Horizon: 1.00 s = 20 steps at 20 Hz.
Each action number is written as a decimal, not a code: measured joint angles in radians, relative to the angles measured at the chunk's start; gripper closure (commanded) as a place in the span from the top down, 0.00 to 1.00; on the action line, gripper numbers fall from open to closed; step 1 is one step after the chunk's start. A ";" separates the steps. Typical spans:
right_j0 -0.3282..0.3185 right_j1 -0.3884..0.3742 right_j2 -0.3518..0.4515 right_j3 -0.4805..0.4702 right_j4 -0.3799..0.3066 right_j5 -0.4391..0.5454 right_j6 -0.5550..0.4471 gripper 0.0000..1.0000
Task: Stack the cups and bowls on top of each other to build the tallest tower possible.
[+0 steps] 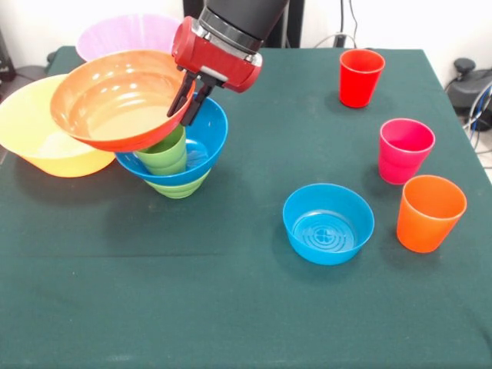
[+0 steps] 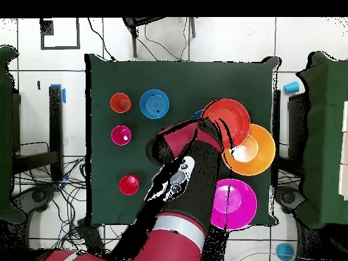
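The tool [image 1: 187,98] had its two black fingers pinched on the right rim of the orange-red bowl [image 1: 115,96], which hung tilted, open side up, in the upper left of the front view. Just under its lower edge stood the tower [image 1: 178,157]: a green bowl [image 1: 178,186] at the bottom, the wide blue bowl [image 1: 207,142] seated in it, and a green cup [image 1: 164,154] upright inside that. The orange-red bowl appeared to touch or nearly touch the cup's rim; which, I could not tell.

The yellow bowl [image 1: 38,134] sat at the left edge and the pink bowl [image 1: 127,34] behind it, both close to the carried bowl. The small blue bowl [image 1: 328,223] lay right of centre on the surface [image 1: 231,307], with the red cup [image 1: 360,77], the magenta cup [image 1: 405,150] and the orange cup [image 1: 430,213] down the right side, well apart from the tower.

The main risk, as I judged it, was the tilt: released at that angle onto a narrow cup, the wide bowl could slide off leftward onto the yellow bowl. A one-sided rim grip could also let it swing. Pressing down off-centre might tip the cup or rock the blue bowl out of its small green base.
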 measured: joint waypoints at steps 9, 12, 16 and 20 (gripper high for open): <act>-0.013 -0.012 0.019 0.004 0.000 -0.017 0.000 0.00; -0.020 -0.015 0.027 0.006 0.000 -0.024 0.000 0.00; -0.029 -0.020 0.041 0.015 0.000 -0.034 0.000 0.00; -0.029 -0.024 0.048 0.021 0.000 -0.035 0.000 0.00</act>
